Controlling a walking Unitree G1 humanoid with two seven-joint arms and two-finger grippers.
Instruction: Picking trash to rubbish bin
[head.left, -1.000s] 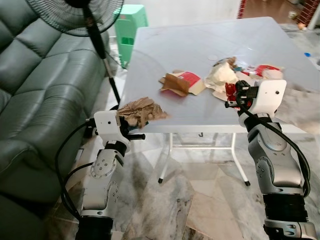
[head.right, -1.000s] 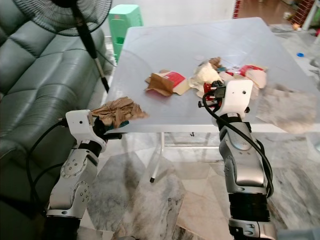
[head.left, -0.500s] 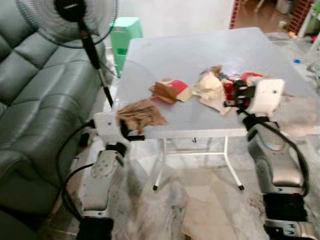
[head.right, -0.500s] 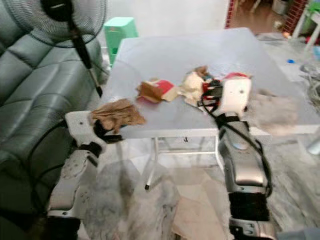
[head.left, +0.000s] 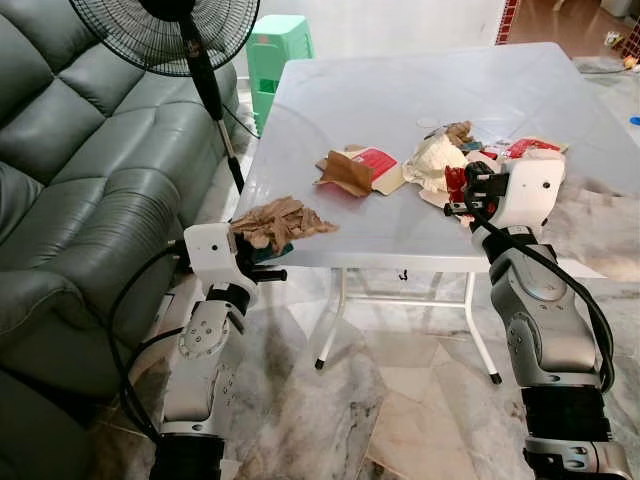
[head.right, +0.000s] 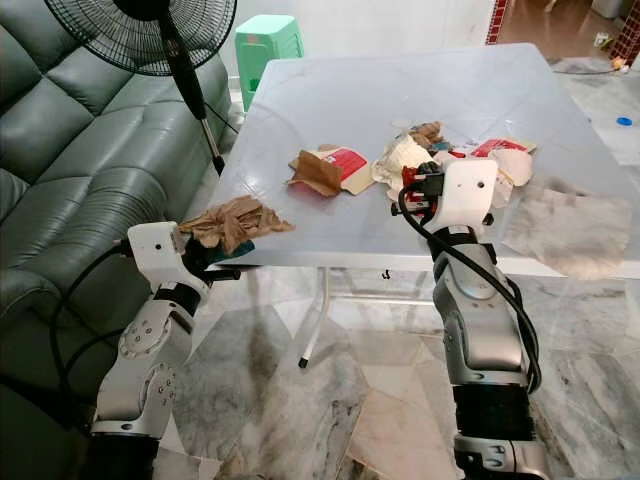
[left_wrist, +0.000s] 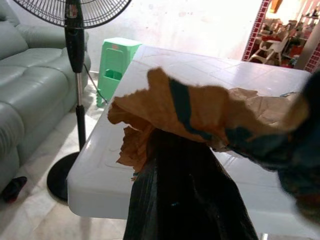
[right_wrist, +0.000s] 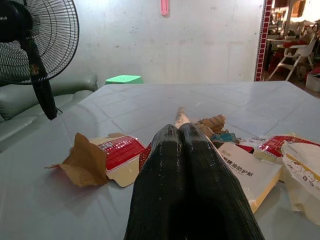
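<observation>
Crumpled brown paper (head.left: 280, 220) hangs at the near left corner of the grey table (head.left: 400, 90), and my left gripper (head.left: 265, 258) is shut on it; in the left wrist view the paper (left_wrist: 200, 110) spreads over the black fingers (left_wrist: 185, 200). My right gripper (head.left: 462, 195) is shut, above the table top at the near edge of the trash pile. In the right wrist view its fingers (right_wrist: 165, 170) press together, with a pale scrap tip just past them; whether it is held I cannot tell. On the table lie a brown and red carton (head.left: 360, 170), white crumpled paper (head.left: 437, 160) and a red and white packet (head.left: 525, 150).
A standing fan (head.left: 170, 25) and a grey-green sofa (head.left: 80, 180) are on the left. A green stool (head.left: 278, 40) stands behind the table. A thin grey plastic sheet (head.right: 570, 230) lies over the table's near right edge. Marble floor lies under the table.
The whole picture shifted as the camera moved. Both grippers keep the same places against the table; the left one still holds the brown paper.
</observation>
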